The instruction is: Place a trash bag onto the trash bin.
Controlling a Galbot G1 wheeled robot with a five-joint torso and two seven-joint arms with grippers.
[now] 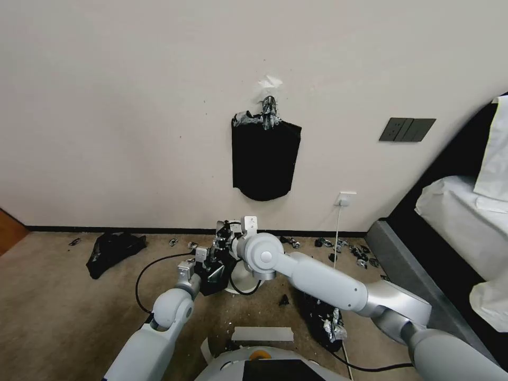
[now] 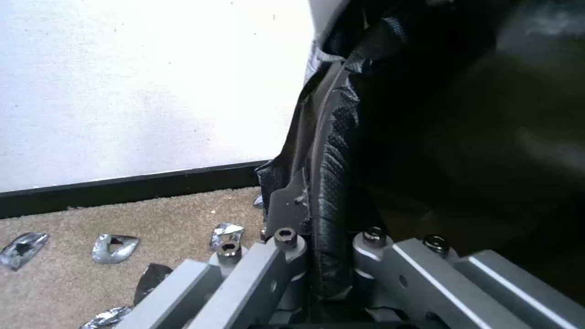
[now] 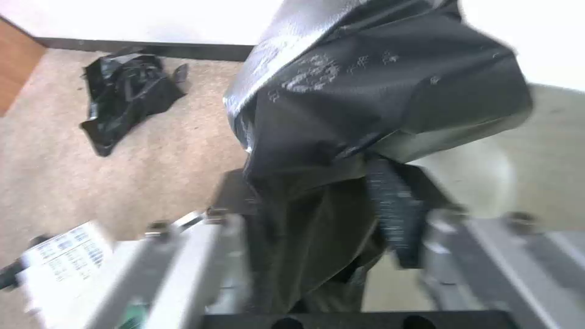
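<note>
The left gripper (image 2: 323, 260) pinches the trash bag (image 3: 378, 96), and the right gripper is closing on it, over the trash bin (image 1: 239, 279), which is mostly hidden by the arms, on the carpet near the wall.

Both arms reached forward and met low ahead. The left gripper (image 2: 326, 256) was clamped on black plastic; the right gripper (image 3: 332, 237) was still closing on plastic.
</note>
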